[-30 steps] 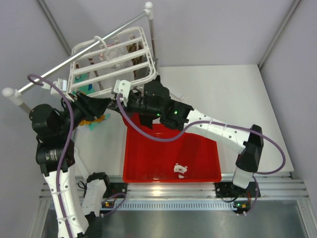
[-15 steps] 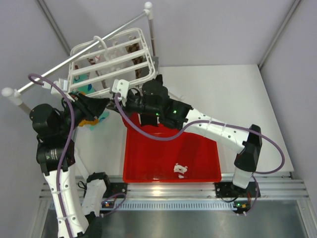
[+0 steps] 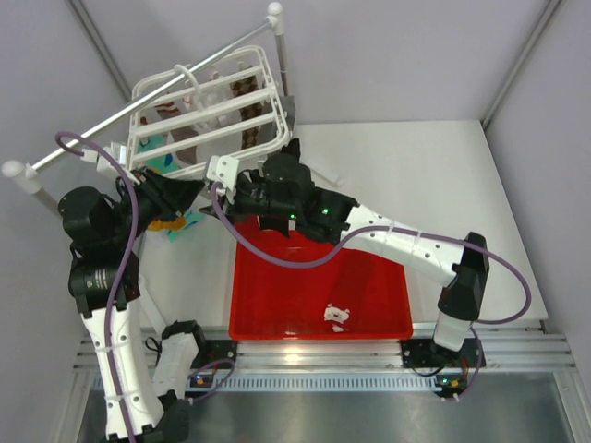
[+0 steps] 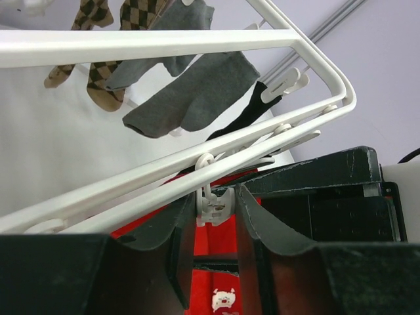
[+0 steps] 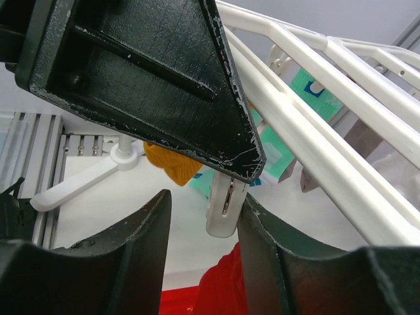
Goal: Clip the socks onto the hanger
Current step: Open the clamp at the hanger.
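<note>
From above, the hanger hangs on a metal rail at the upper left. The left gripper and right gripper meet under its lower edge, beside a red bin on the counter

In the left wrist view a white clip sits between the left gripper's narrowly parted fingers; I cannot tell whether they squeeze it. A black sock dangles from the frame at upper centre

In the right wrist view the right gripper stands open around a hanging clip, with a gap on its left
</note>
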`<state>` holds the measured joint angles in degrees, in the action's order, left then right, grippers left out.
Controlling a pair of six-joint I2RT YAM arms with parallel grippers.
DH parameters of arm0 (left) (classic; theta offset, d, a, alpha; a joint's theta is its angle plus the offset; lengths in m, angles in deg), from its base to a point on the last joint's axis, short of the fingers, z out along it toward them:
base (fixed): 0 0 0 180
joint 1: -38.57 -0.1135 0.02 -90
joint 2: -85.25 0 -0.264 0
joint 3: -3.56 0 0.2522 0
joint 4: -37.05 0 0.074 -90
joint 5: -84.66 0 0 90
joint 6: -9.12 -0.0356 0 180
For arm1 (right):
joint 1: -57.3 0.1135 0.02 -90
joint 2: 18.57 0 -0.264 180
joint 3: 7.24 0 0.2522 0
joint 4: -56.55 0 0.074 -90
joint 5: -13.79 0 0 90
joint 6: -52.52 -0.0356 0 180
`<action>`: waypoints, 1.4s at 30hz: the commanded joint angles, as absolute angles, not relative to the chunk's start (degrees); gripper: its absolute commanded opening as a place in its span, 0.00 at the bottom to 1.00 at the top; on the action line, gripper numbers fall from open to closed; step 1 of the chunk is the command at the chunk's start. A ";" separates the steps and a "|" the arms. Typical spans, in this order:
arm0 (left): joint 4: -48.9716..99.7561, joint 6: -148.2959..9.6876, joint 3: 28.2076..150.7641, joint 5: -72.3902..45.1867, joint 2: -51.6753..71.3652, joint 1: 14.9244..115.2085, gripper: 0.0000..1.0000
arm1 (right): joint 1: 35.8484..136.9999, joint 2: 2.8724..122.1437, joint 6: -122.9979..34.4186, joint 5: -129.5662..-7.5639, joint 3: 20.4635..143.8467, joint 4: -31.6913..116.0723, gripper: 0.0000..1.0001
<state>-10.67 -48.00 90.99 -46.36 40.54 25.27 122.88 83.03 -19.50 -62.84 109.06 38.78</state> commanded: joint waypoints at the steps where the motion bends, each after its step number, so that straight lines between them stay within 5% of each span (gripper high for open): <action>1: -9.32 -47.92 90.70 -45.59 39.73 25.21 0.00 | 123.83 79.78 -18.93 -62.14 108.39 40.15 0.43; 5: -9.85 -47.58 90.71 -45.77 39.72 25.21 0.00 | 123.57 80.57 -19.19 -62.67 109.35 40.67 0.41; 11: -10.11 -47.22 90.70 -47.17 40.08 25.21 0.00 | 123.13 81.97 -20.07 -63.29 110.93 41.38 0.11; 13: -10.46 -48.01 90.88 -47.18 40.34 25.21 0.09 | 123.13 81.97 -20.07 -63.37 111.20 41.38 0.00; 22: -14.41 -55.04 91.85 -47.00 40.51 25.21 0.37 | 123.13 82.15 -20.07 -63.02 111.72 40.59 0.00; 29: -14.68 -54.78 91.76 -47.18 40.08 25.21 0.37 | 123.13 82.33 -20.07 -62.76 112.25 40.33 0.00; 32: -14.07 -54.26 91.59 -47.00 40.25 25.30 0.22 | 123.13 82.15 -19.90 -62.41 112.08 40.06 0.00; 33: -14.07 -53.99 91.58 -46.65 40.25 25.21 0.08 | 123.13 82.06 -19.98 -62.32 111.99 39.97 0.03; 35: -13.71 -53.20 91.58 -45.95 40.16 25.21 0.00 | 123.13 81.36 -19.90 -62.14 111.47 40.06 0.20; 38: -12.84 -51.62 91.15 -45.95 40.08 25.21 0.00 | 123.13 78.56 -19.37 -61.71 108.48 40.85 0.48; 42: -12.57 -50.74 90.53 -45.42 39.90 25.12 0.00 | 123.13 73.64 -18.32 -59.87 101.81 40.77 0.66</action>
